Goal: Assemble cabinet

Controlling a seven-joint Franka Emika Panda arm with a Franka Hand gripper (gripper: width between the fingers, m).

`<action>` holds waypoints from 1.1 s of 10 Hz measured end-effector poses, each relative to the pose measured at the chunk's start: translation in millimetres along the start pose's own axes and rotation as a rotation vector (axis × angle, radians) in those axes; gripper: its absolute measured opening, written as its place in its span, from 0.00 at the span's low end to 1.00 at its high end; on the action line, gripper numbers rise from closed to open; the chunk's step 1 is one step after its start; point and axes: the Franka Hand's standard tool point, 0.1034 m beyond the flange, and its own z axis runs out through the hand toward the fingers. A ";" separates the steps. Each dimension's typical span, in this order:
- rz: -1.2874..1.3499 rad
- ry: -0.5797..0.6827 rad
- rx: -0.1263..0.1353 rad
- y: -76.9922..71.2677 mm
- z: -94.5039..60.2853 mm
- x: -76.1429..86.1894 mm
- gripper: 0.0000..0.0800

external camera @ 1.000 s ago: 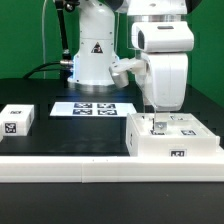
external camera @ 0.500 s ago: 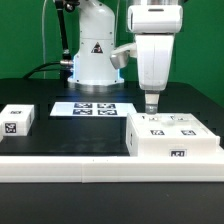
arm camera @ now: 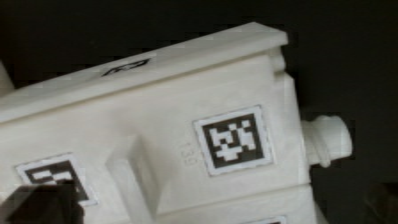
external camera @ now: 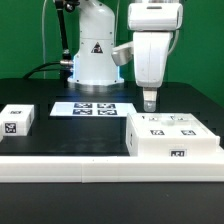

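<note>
One pincer [external camera: 149, 103], hanging just above the cabinet [external camera: 172, 140] and clear of its top face. I see nothing in it. The fingers are wide open, seen edge-on from outside. In the wrist view I look down on the cabinet [arm camera: 160, 110]: glossy white, one tag [arm camera: 233, 140] plain in the middle, another half cut off at the edge, and a round white knob [arm camera: 326, 137] sticking out of one side.

The cabinet sits on the black table [external camera: 60, 135] at the exterior view's right, up against the rail [external camera: 90, 166], with four tags on top and one on the front. The marker board [external camera: 90, 108] lies flat behind it, toward the exterior view's left. A small part [external camera: 18, 120] with a tag sits well apart at the far left, also by the rail. The arm base [external camera: 92, 55] stands at the back.
</note>
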 end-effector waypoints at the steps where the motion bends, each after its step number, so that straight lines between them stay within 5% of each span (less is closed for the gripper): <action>1: 0.088 0.001 0.001 -0.3 0.1 0.4 1.00; 3: 0.265 0.009 0.000 -1.7 0.4 1.4 1.00; 6: 0.643 0.062 -0.037 -21.7 2.2 6.0 1.00; 11: 1.057 0.094 0.027 -29.9 5.4 14.2 1.00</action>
